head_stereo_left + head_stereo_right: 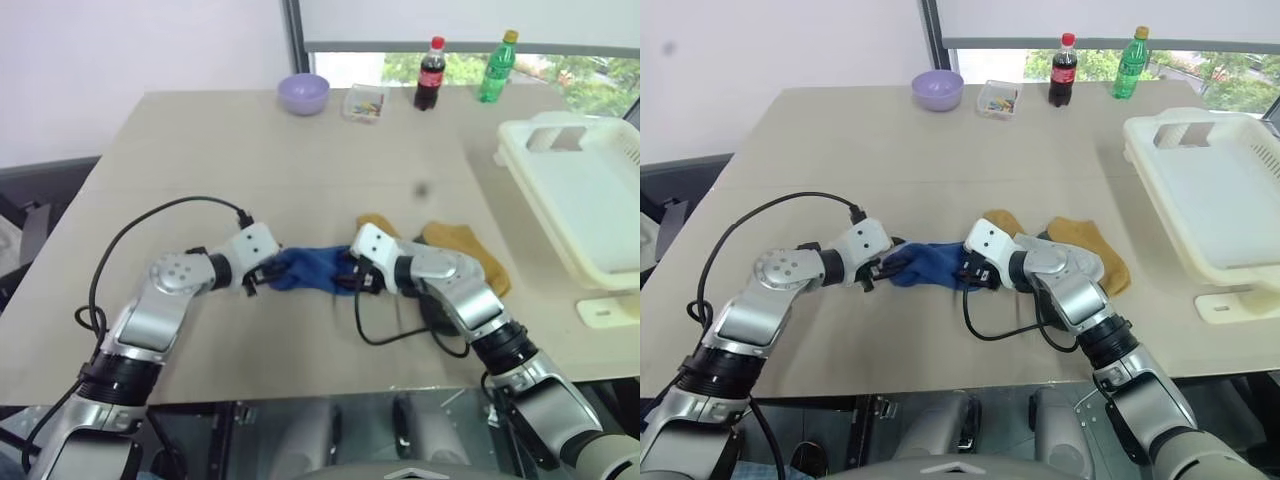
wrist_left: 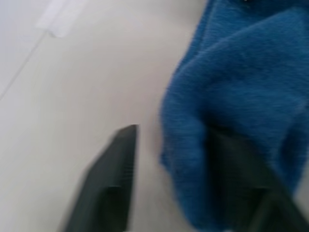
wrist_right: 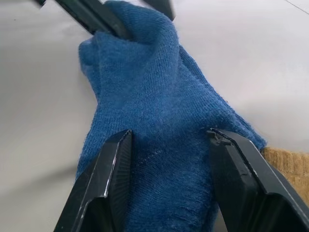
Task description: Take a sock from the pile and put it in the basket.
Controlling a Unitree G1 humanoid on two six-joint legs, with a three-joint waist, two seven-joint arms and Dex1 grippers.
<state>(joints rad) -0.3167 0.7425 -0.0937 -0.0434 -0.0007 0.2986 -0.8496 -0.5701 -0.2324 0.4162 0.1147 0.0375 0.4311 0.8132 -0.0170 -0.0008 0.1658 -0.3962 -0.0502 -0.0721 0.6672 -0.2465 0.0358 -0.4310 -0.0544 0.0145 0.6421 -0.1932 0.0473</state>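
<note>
1. Head views, count: one royal-blue knitted ankle sock (image 1: 305, 270) lies on the beige table (image 1: 200, 160) between the two grippers. Two mustard-yellow socks (image 1: 470, 250) lie just behind the right arm; together with the blue one and a dark grey one they make the pile, and part of it is hidden by that arm. Two plastic bottles stand at the table's far edge, a dark cola bottle with a red cap (image 1: 430, 75) and a green bottle with a yellow cap (image 1: 496, 68).

2. Head views, containers: the large cream-white slotted plastic basket (image 1: 600, 270) sits at the table's right edge, well apart from the sock, with nothing visible in it. A small lilac round bowl (image 1: 303, 94) stands at the far edge; I cannot tell what it holds. Beside it, a small clear box (image 1: 364, 103) holds small coloured bits.

3. Head views, grippers: the left gripper (image 1: 262, 277) is at one end of the blue sock and the right gripper (image 1: 352, 276) at the other, the sock stretched flat between them.

4. Left wrist view: the left gripper's black fingers (image 2: 108, 183) stand apart, one on bare table, the other against the fuzzy blue fabric; no pinch on it.

5. Right wrist view: the right gripper's fingers (image 3: 108, 179) straddle the sock's width, touching both edges; whether they squeeze it I cannot tell. The sock is plain, ribbed, slightly rumpled at its far end, where the left gripper's fingers meet it. A yellow sock edge touches its side.
</note>
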